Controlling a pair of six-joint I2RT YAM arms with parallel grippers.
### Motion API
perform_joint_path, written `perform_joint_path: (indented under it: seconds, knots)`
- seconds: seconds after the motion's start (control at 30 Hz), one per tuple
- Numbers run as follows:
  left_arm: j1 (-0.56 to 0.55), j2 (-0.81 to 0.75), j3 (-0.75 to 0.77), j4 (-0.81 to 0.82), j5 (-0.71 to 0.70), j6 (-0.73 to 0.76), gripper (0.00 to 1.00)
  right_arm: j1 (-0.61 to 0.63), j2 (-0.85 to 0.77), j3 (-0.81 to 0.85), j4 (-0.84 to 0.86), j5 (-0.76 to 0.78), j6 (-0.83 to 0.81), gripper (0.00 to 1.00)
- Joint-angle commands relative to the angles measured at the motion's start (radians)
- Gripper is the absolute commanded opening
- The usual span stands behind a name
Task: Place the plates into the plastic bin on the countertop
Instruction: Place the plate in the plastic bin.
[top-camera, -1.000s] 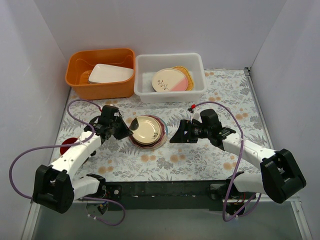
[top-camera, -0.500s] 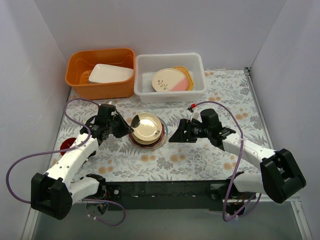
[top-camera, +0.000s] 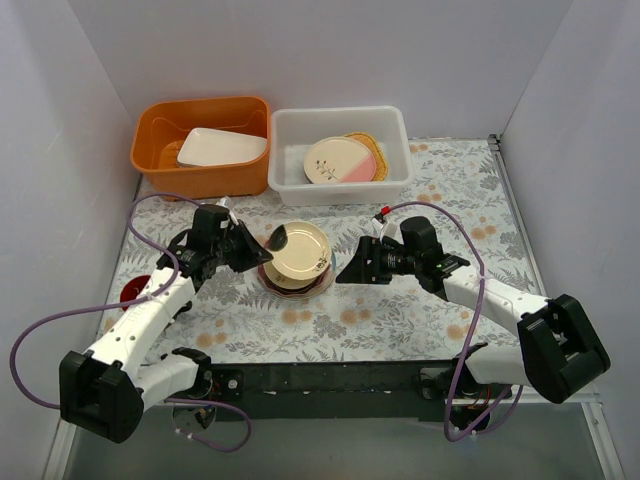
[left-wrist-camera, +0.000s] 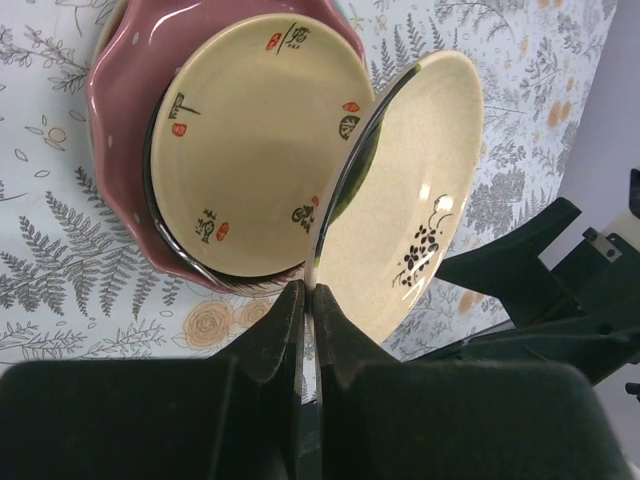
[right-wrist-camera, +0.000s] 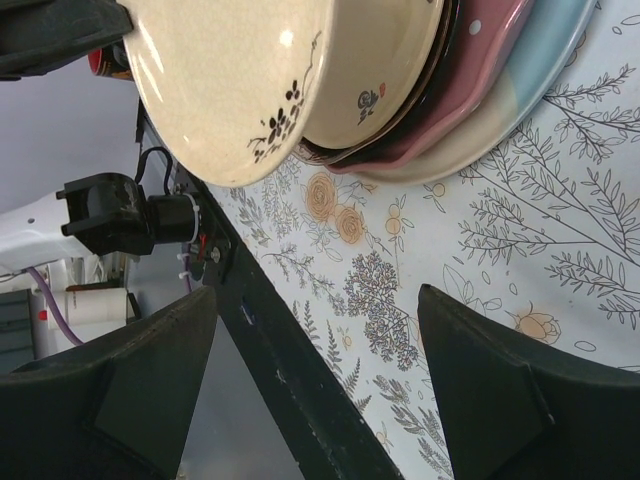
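Observation:
My left gripper (top-camera: 262, 250) is shut on the rim of a cream plate (top-camera: 300, 249) with a dark flower sprig. It holds the plate tilted above the stack; the wrist view shows the jaws pinching its edge (left-wrist-camera: 309, 290). The stack below holds a cream plate with red and black marks (left-wrist-camera: 250, 150), a thin black plate, a pink dotted plate (left-wrist-camera: 115, 110) and a cream-and-light-blue plate (right-wrist-camera: 560, 60). My right gripper (top-camera: 347, 272) is open and empty just right of the stack. The white plastic bin (top-camera: 340, 188) at the back holds a cream-and-pink plate (top-camera: 338, 160) and an orange woven plate (top-camera: 374, 150).
An orange tub (top-camera: 200, 178) with a white rectangular dish (top-camera: 222, 147) stands left of the bin. A red cup (top-camera: 132, 293) sits at the left edge, under my left arm's cable. White walls close in the left, right and back.
My left gripper has lifted the cream flower plate off the stack and carried it a little up and toward the bin. The right gripper has stayed open in about the same place.

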Motion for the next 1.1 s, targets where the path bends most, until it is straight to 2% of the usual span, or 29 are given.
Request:
perform_joint_path:
  seconds: [0.0,0.57,1.07]
  knots:
    - [0.004,-0.014,0.078,0.035,0.021,0.007,0.00,0.006,0.001,-0.002,0.042,-0.017,0.005,0.88]
    - [0.004,0.181,0.276,0.049,-0.003,0.028,0.00,0.006,-0.013,-0.026,0.027,-0.020,-0.015,0.88]
    - [0.004,0.475,0.596,0.027,-0.008,0.055,0.00,0.006,-0.046,-0.095,0.048,-0.016,-0.018,0.92]
